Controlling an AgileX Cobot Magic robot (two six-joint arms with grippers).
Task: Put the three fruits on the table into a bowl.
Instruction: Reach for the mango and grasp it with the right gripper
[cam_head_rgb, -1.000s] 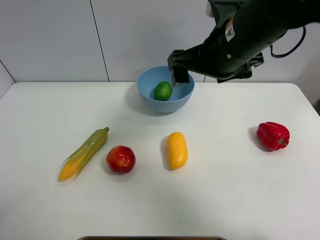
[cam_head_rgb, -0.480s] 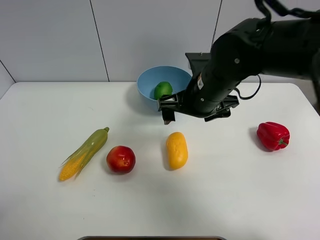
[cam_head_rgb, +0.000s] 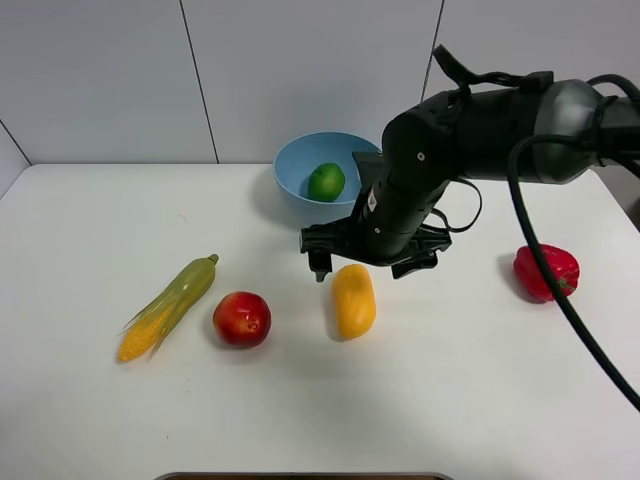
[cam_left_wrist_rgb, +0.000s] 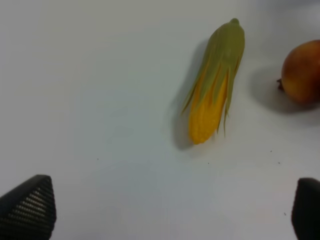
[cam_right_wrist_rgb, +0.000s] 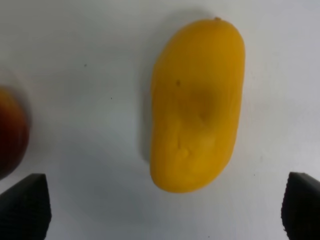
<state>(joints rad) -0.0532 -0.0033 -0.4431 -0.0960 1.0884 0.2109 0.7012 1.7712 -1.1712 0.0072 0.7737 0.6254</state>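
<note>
Right gripper (cam_head_rgb: 362, 268) spread wide over mango (cam_right_wrist_rgb: 197, 105), empty | lime (cam_head_rgb: 326, 182) in bowl (cam_head_rgb: 292, 200): overhead view only | left gripper (cam_left_wrist_rgb: 167, 207) spread: wrist view only

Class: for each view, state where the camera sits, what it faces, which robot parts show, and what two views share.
Exterior high: up high, facing down over the table; right arm shows.
Left wrist: on left arm, above corn; left hand tips show.
Right wrist: above mango; right hand tips show.
Both wrist views share the apple.
</note>
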